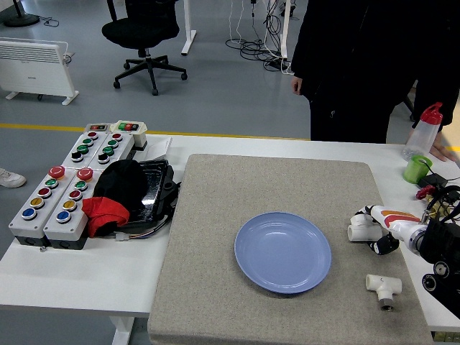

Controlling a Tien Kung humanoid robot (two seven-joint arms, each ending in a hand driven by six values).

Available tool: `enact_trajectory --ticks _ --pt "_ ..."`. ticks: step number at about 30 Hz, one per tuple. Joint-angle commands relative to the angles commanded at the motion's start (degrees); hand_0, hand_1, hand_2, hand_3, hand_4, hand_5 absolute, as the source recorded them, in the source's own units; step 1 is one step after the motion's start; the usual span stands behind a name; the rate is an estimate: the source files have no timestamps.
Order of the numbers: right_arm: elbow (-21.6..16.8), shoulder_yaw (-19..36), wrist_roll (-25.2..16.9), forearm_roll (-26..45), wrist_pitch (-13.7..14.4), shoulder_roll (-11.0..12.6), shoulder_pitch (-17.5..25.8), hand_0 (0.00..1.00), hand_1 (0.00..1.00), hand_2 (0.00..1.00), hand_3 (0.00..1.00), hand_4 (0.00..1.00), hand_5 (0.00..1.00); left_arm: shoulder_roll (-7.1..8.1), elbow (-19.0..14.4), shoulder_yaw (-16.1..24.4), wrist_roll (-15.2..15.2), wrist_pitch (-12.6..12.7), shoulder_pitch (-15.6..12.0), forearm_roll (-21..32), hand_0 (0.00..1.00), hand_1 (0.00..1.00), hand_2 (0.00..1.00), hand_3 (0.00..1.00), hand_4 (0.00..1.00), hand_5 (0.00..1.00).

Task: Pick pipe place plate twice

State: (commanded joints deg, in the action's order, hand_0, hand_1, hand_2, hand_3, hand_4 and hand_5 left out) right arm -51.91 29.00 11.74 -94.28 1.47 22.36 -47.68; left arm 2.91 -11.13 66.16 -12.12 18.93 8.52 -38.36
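A white table point(86, 277) carries a grey mat point(215, 287) that covers most of its middle and right. At the far side stands a person point(374, 57) in black, one hand point(295, 85) hanging loose by the hip, the other point(440, 152) resting on the table's right end by a clear bottle point(422, 131) with a red cap and a green cup point(416, 169).

On the left of the table sit two grey button boxes point(56, 205) side by side, with more button boxes point(100, 146) behind them. Just beside them lies a black tray point(154, 188) holding a black cap point(121, 181) and a red cloth point(105, 213).

A blue plate point(283, 252) lies on the mat, right of centre, with nothing on it.

The right hand point(388, 228) comes in from the right edge, low over the mat, its white fingers point(381, 213) stretched out and touching a white pipe point(359, 226) just right of the plate. Whether the fingers have closed on it I cannot tell. A second pipe point(382, 288), a tee fitting, lies free on the mat nearer the front edge, apart from the plate and the hand.
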Motion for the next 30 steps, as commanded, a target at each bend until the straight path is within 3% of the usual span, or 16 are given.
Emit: enact_trajectory --ticks 4,5,10,11,16,17,24,30 --pt "0.0 0.1 -0.6 -0.7 1.1 -0.1 0.0 0.712 0.718 0.756 0.808 0.663 0.094 0.01 0.0 -0.2 0.1 0.0 0.1 0.3 0.752 0.792 0.767 0.723 0.492 0.998" --pt "0.0 0.1 -0.7 -0.8 1.4 -0.1 0.0 0.635 0.655 0.669 0.758 0.655 0.089 0.01 0.0 -0.2 0.1 0.0 0.1 0.4 0.751 0.792 0.767 0.723 0.492 0.998" --pt "0.2 -0.1 -1.2 -0.8 1.7 -0.3 -0.2 0.635 0.655 0.669 0.758 0.655 0.089 -0.02 0.0 -0.3 0.1 0.1 0.3 0.7 0.751 0.792 0.767 0.723 0.492 0.998" --pt "0.2 -0.2 -1.2 -0.8 1.7 -0.3 -0.2 0.557 0.6 0.609 0.729 0.634 0.075 -0.04 0.0 -0.3 0.1 0.1 0.2 0.7 0.751 0.791 0.765 0.723 0.492 0.998" --pt "-0.5 0.3 -0.9 0.2 3.6 0.0 0.0 0.557 0.6 0.609 0.729 0.634 0.075 -0.04 0.1 -0.9 0.4 0.2 0.0 1.5 0.751 0.791 0.765 0.723 0.492 0.998" --pt "-0.9 0.7 -0.8 0.3 4.1 0.2 0.1 0.464 0.531 0.534 0.661 0.581 0.063 -0.03 0.1 -0.9 0.4 0.2 0.0 1.6 0.751 0.792 0.766 0.723 0.492 0.998" --pt "-6.7 5.1 0.7 0.6 6.6 1.4 -0.1 0.463 0.516 0.524 0.643 0.582 0.08 0.18 0.2 -1.4 0.6 0.2 0.5 2.3 0.75 0.791 0.766 0.723 0.491 0.998" --pt "-13.2 5.9 2.8 1.3 6.3 1.4 -1.9 0.491 0.519 0.523 0.643 0.59 0.086 0.29 0.3 -2.1 0.7 0.4 0.8 3.5 0.75 0.792 0.765 0.722 0.489 0.998"
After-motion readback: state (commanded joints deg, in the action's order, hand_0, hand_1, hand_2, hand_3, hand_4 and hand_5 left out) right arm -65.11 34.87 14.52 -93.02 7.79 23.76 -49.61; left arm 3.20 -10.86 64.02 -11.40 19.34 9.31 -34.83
